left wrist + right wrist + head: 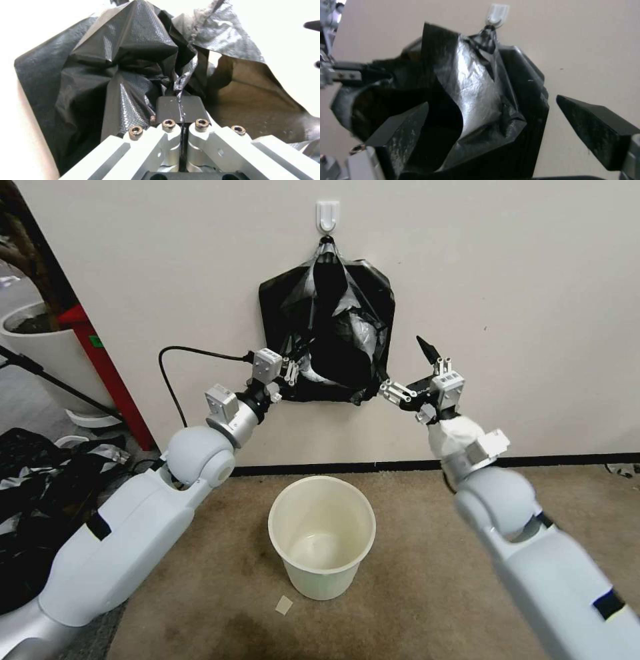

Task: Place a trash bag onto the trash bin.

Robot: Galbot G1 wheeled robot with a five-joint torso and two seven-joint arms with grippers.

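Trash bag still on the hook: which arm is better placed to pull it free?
Left, likely. The left gripper is shut on the trash bag film. The right gripper is open, jaws straddling the bag's lower corner, nothing pinched.

Above the trash bin (pixel 322 533) the air is free up to the trash bag (pixel 327 330) hanging on the wall hook (pixel 327 215). The left pincer (pixel 293 370) and right pincer (pixel 400 373) flank that bag; bare carpet (pixel 413 527) surrounds the bin.
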